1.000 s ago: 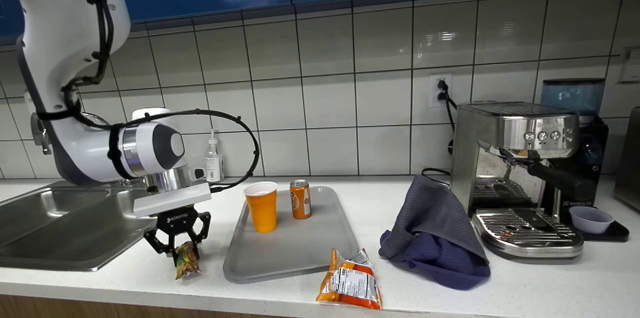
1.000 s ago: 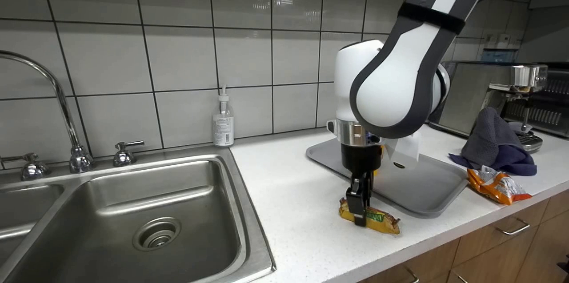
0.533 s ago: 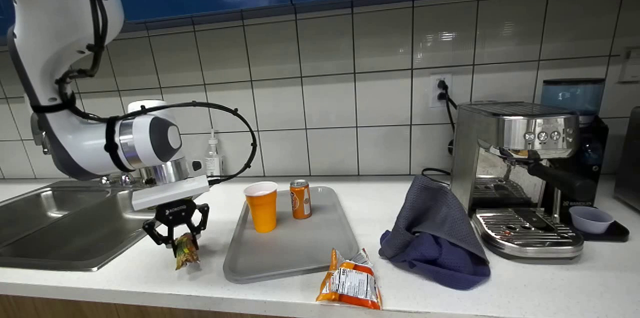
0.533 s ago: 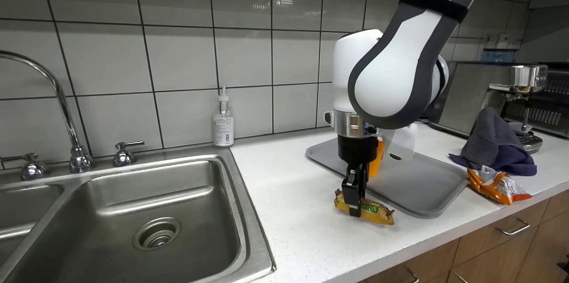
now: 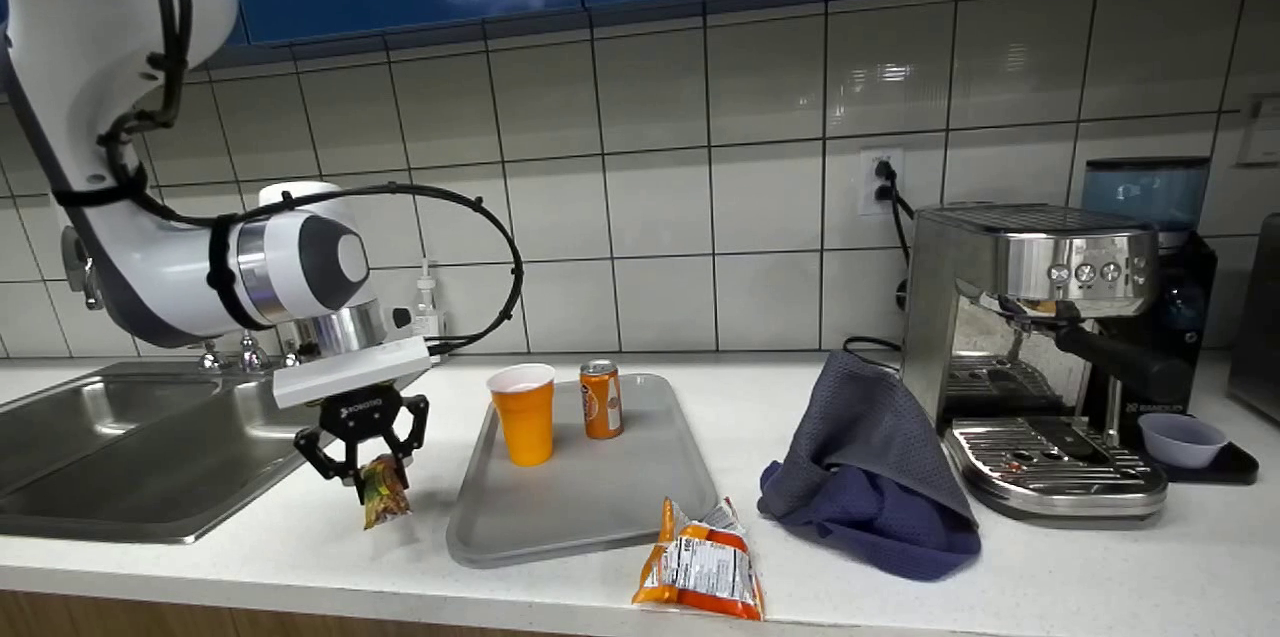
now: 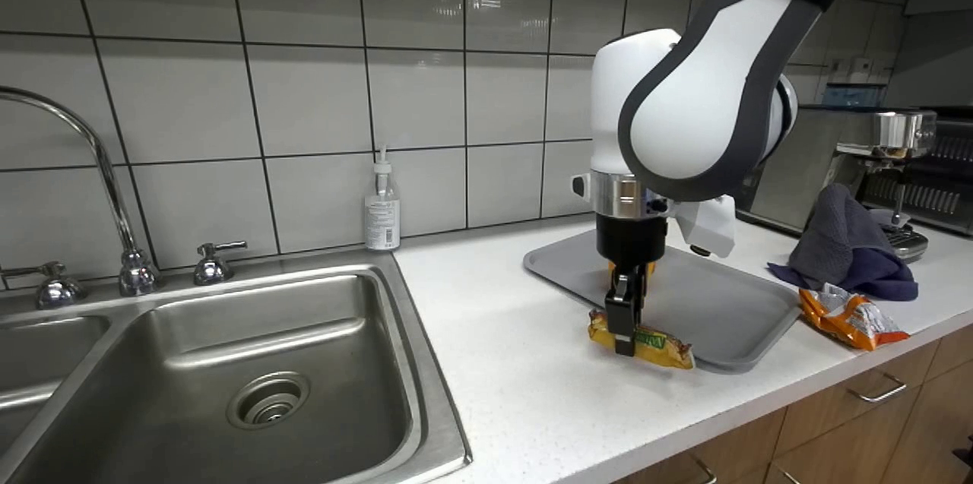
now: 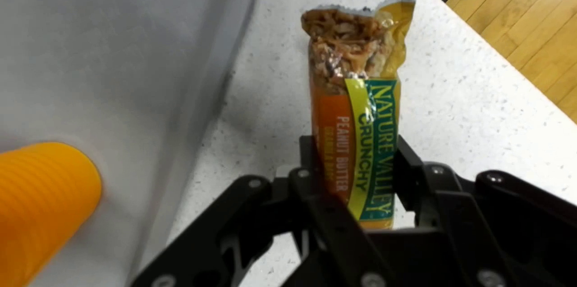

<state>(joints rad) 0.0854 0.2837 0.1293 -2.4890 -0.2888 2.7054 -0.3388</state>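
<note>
Wrist view: a Nature Valley granola bar [image 7: 356, 111] is sitting between the jaws, which are gripping it across its width, pressing on both long edges. Its printed lettering is showing plainly, and one crimped wrapper end is reaching well past the jaws. In both exterior views the bar is hanging just above the table [image 6: 517, 362], near the gray tray [image 5: 600, 507], with the sink [image 5: 130, 477] lying on the bar's other side. An orange cup [image 5: 525, 427] and an orange can [image 5: 601, 402] are standing on the tray.
</note>
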